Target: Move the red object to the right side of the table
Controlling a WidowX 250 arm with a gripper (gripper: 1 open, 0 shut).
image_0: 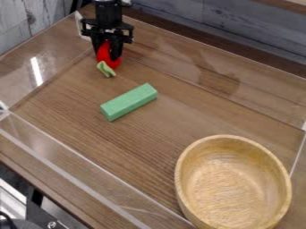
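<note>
The red toy fruit [106, 61], with its light green leafy end turned toward the camera, is seen at the far left of the wood-grain table [216, 98], close to the clear acrylic wall [36, 67]. The gripper [110, 46] is pointed straight down over it, and its jaws are closed narrowly on the fruit's upper part, so a grasp appears to be made while the fruit is judged to rest on the tabletop. The grip is taken from above, probably so that the fruit can be lifted clear of the surface. A flat green block [129, 101] lies just nearer the camera, apart from the fruit. A round wooden bowl [233, 185] is placed at the near right. The carry to the right side is not yet begun.
</note>
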